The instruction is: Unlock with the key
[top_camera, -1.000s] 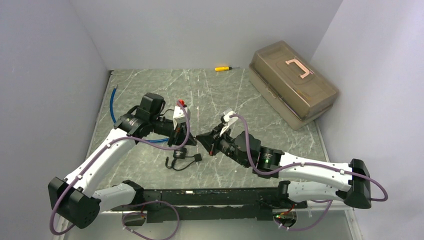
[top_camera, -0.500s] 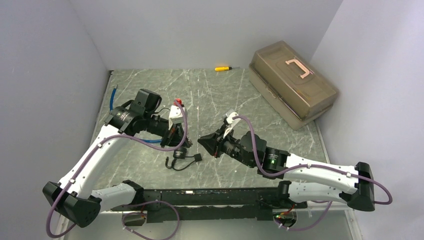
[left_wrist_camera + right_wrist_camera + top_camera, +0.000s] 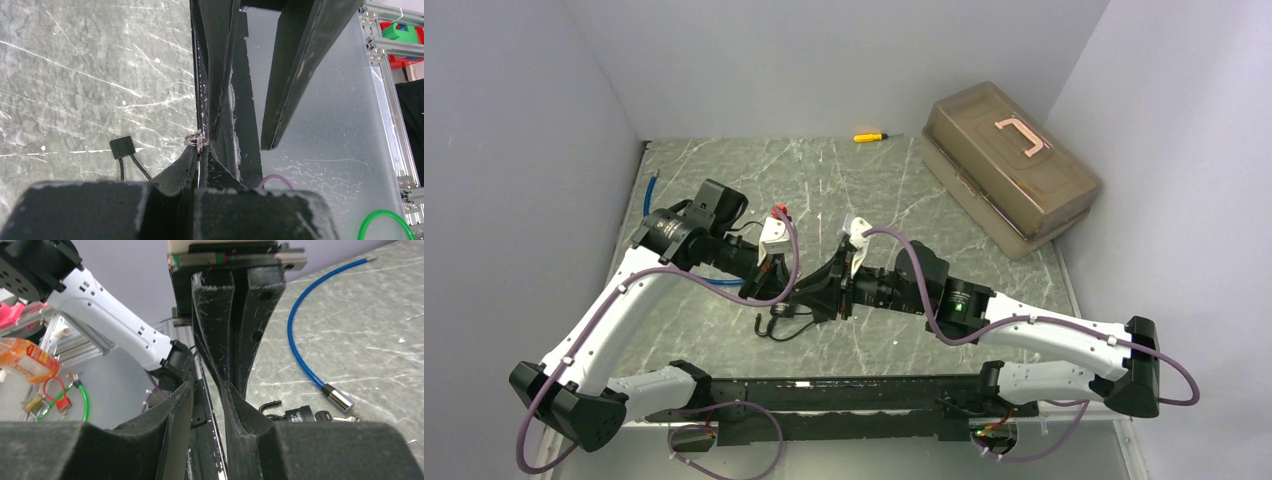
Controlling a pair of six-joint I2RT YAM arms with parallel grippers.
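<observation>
key [image 3: 198,172], thin metal blade on a wire ring [image 3: 196,140], is pinched in the left pincer [image 3: 198,156]; right pincer [image 3: 207,396] partly parted.

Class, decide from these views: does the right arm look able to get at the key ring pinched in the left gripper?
Probably yes. The right gripper, jaws parted, is right up against the left gripper's closed tips, where the key ring sticks out; nothing stands between them.

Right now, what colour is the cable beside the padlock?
Blue cable; right wrist view shows it best.
</observation>
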